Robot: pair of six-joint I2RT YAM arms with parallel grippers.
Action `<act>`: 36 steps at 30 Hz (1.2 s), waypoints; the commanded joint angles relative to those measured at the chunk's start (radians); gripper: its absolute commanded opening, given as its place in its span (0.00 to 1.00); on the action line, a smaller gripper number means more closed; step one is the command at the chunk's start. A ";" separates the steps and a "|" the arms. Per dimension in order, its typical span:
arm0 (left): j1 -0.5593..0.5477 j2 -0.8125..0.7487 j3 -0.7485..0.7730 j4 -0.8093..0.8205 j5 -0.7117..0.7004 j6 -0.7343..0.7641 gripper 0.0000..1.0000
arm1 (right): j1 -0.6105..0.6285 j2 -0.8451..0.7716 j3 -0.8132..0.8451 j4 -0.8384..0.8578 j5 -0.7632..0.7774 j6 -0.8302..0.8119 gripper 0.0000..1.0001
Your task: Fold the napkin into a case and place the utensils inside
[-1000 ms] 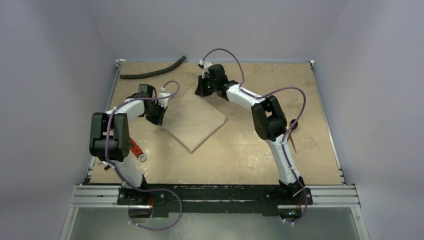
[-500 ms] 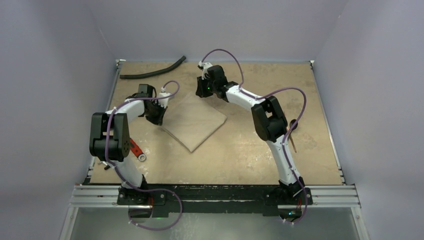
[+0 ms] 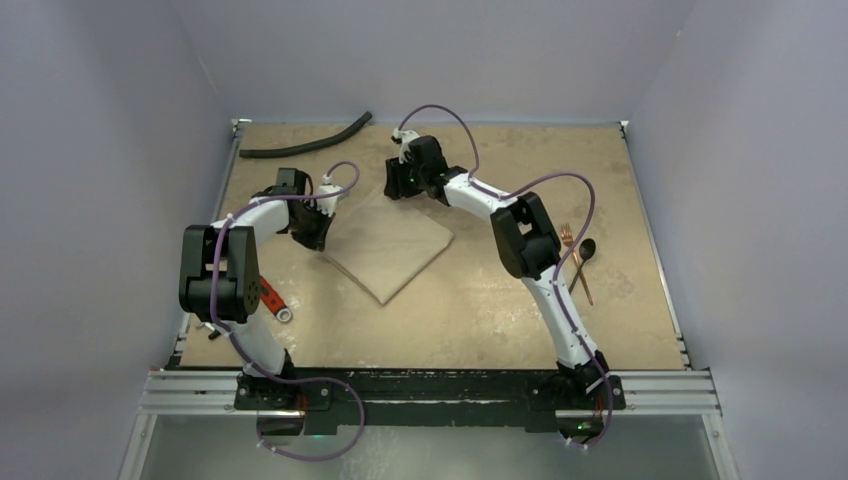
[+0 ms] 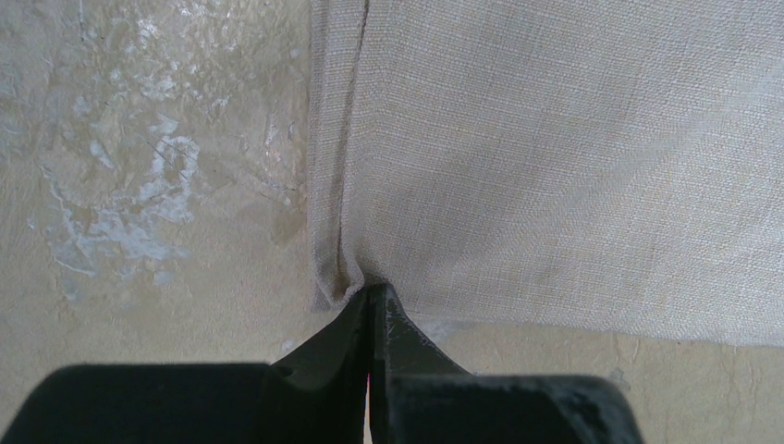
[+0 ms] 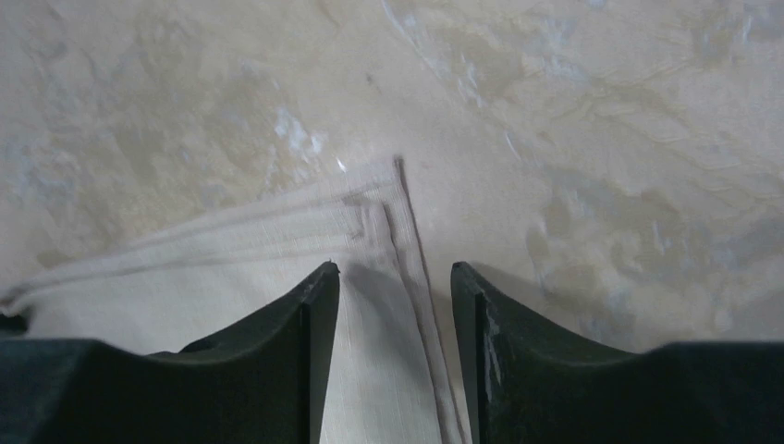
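You're working with the napkin (image 3: 390, 240) lying as a diamond on the counter (image 3: 480, 310), one corner pointing toward the arm bases and the opposite one toward the back wall.

Your left claw (image 4: 372, 294) is sitting at the napkin's left corner, squeezed fully together. The cloth is puckering right at its tips, so I'm reading that as a pinch on the corner hem.

Your right claw (image 5: 395, 270) is hovering at the napkin's far corner, about half open and gripping nothing. The hem is showing stacked layers and is running down between the two fingers, touching neither as far as I can tell.

Here's what the next move is hanging on. From the left claw, the whole body of the napkin is spreading away toward its right corner. Any fold is going to be a carry across the cloth in that direction, and only your left side is holding fabric.

The utensils (image 3: 577, 255) are lying to the right of the napkin, well apart from it. The fork (image 3: 567, 238) and the spoon (image 3: 587, 246) are crossed, heads toward the back and handles running toward the bases. Your right arm is the nearer one to them, with its elbow hanging just beside them.
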 commanded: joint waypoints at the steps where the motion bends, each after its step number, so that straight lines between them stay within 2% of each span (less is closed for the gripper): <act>1: 0.010 0.021 0.001 -0.045 0.002 0.020 0.00 | 0.012 0.014 0.058 -0.017 0.029 0.004 0.49; 5: 0.011 0.025 0.006 -0.046 0.002 0.021 0.00 | 0.012 -0.020 0.015 0.027 0.054 0.009 0.36; 10: 0.011 0.029 0.008 -0.049 0.006 0.020 0.00 | 0.012 -0.049 -0.009 0.037 0.083 0.000 0.26; 17: 0.010 0.028 0.006 -0.051 0.005 0.023 0.00 | 0.013 -0.073 -0.026 0.046 0.096 -0.008 0.00; 23: 0.010 0.029 0.005 -0.051 0.000 0.025 0.00 | 0.013 -0.096 -0.046 0.062 0.087 -0.005 0.00; 24: 0.011 0.030 0.004 -0.051 0.000 0.027 0.00 | 0.013 -0.094 -0.042 0.060 0.078 -0.002 0.03; 27: 0.011 0.032 0.003 -0.050 0.002 0.027 0.00 | 0.013 -0.072 -0.003 0.042 0.061 0.009 0.39; 29: 0.013 0.032 -0.001 -0.049 0.003 0.027 0.00 | 0.017 -0.059 0.008 0.038 0.058 0.016 0.48; 33: 0.012 0.030 -0.003 -0.048 0.001 0.030 0.00 | 0.031 -0.049 0.011 0.038 0.077 0.015 0.47; 36: 0.015 0.031 -0.001 -0.048 0.001 0.031 0.00 | 0.037 -0.045 0.009 0.035 0.102 0.009 0.41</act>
